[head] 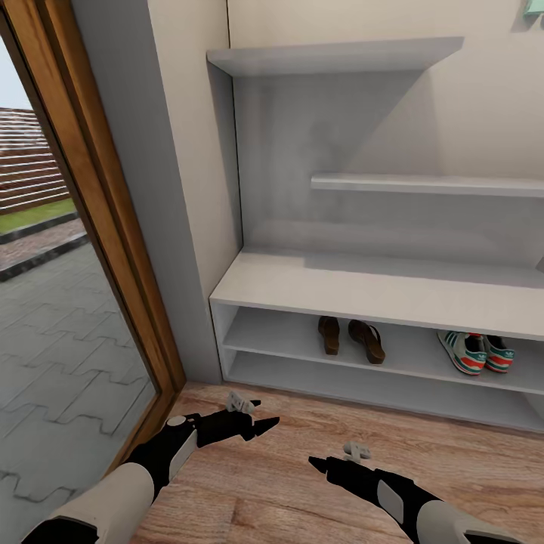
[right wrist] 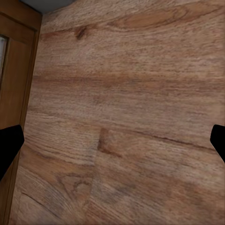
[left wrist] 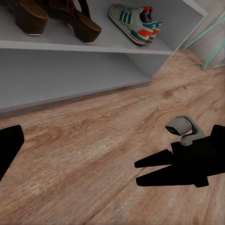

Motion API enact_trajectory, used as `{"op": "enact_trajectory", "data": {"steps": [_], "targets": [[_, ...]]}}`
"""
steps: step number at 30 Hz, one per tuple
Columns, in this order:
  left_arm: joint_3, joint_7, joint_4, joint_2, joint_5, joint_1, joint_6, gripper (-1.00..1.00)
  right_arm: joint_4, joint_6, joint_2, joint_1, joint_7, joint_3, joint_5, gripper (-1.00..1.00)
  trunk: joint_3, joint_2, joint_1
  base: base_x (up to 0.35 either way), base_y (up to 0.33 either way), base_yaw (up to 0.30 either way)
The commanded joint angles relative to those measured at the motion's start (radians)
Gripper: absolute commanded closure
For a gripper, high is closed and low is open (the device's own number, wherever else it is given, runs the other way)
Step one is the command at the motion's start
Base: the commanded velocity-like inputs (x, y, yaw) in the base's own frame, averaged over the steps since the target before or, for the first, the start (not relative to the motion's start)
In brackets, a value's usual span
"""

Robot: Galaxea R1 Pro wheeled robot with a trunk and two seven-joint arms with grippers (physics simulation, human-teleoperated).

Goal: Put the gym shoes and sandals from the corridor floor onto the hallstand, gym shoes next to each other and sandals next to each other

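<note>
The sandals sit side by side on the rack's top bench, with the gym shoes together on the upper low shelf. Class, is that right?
Not quite. The head view shows the sandals on the same upper low shelf as the gym shoes, not the bench top.

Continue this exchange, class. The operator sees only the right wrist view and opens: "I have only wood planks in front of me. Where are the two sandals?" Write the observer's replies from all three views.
Observer: The two sandals stand side by side on the upper of the two low shelves of the hallstand.
Operator: And the gym shoes?
Observer: The two gym shoes sit together on that same shelf, to the right of the sandals in the head view.
Operator: Is the left claw carrying anything?
Observer: No. The left claw is open and empty, above the corridor floor in front of the rack.
</note>
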Motion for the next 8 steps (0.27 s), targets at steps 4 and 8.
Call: {"op": "enact_trajectory", "data": {"steps": [4,8], "targets": [[-0.008,0.001,0.001,0.001,0.008,-0.001,-0.007,-1.00,0.000,0.007,0.000,0.000,0.004,-0.007,-0.005,-1.00,-0.001,0.000,0.000,0.000,0.000,0.000],[-0.008,0.001,0.001,0.001,0.008,-0.001,-0.007,-1.00,0.000,0.007,0.000,0.000,0.004,-0.007,-0.005,-1.00,-0.001,0.000,0.000,0.000,0.000,0.000]]}}
